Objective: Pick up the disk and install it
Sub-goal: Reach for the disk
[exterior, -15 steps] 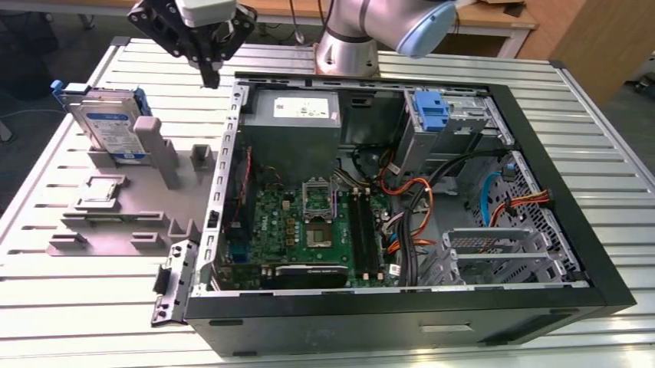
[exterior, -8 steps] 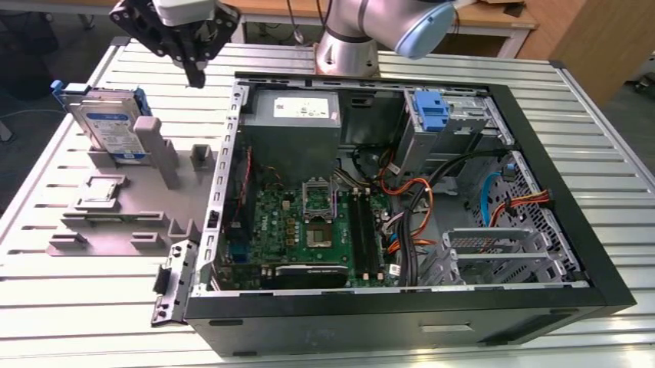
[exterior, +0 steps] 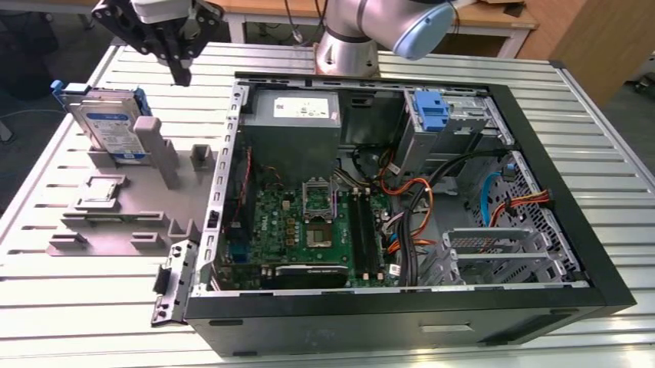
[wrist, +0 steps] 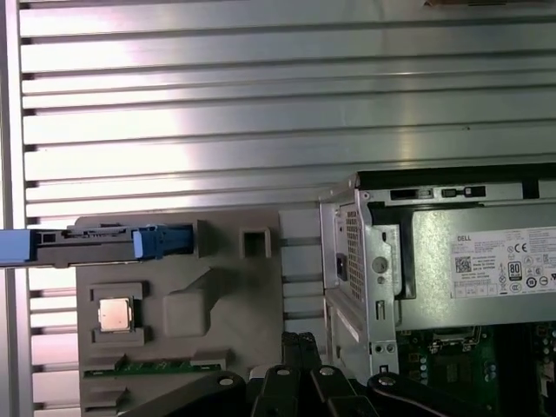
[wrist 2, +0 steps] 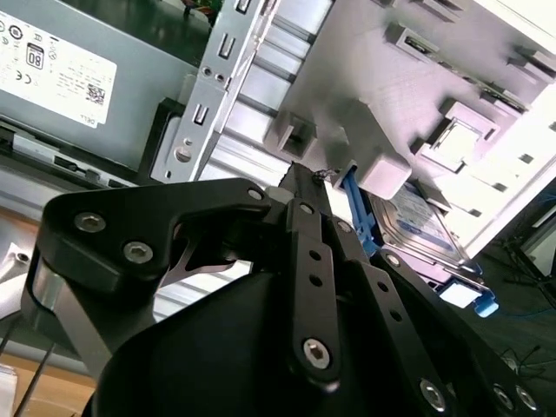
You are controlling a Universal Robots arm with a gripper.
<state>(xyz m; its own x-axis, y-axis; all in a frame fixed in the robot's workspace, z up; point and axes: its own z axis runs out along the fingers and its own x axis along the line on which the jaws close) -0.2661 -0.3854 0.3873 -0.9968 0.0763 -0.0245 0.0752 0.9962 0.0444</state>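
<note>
Scene: an open computer case (exterior: 409,314) lies on its side on a slatted metal table (exterior: 103,307), with a grey holding fixture (exterior: 133,215) just beside it on the exterior view's left.

Arm: a silver robot arm (exterior: 379,27) reaches in from the far edge of the table.

Gripper: a black gripper (exterior: 184,75) hangs with its tips pointing down, over the far end of the fixture. Its fingers are pressed together and clasp nothing. In the second wrist view the tips (wrist 2: 304,174) meet at one point.

Disk: the disk (exterior: 107,126) stands upright on its edge in a slot at the far end of the fixture. It has a silver body, a blue-and-white label and blue rails. It is lower than the gripper, on the exterior view's left of it, and clear of the tips.

Disk from the wrist: in the first wrist view the disk (wrist: 95,246) is seen edge-on along one end of the fixture (wrist: 226,295). In the second wrist view its labelled face (wrist 2: 426,230) shows just past the fingertips.

Fixture contents: a small square chip (wrist: 115,314) sits in a recess, and a green memory strip (wrist: 148,367) lies in a slot nearer the exterior camera.

Case interior: a green motherboard (exterior: 307,222) lies on the floor of the case. A grey power supply (exterior: 297,111) with a white sticker fills the far corner next to the fixture. A blue caddy (exterior: 434,115) stands in the drive bay at the far side, on the exterior view's right.
</note>
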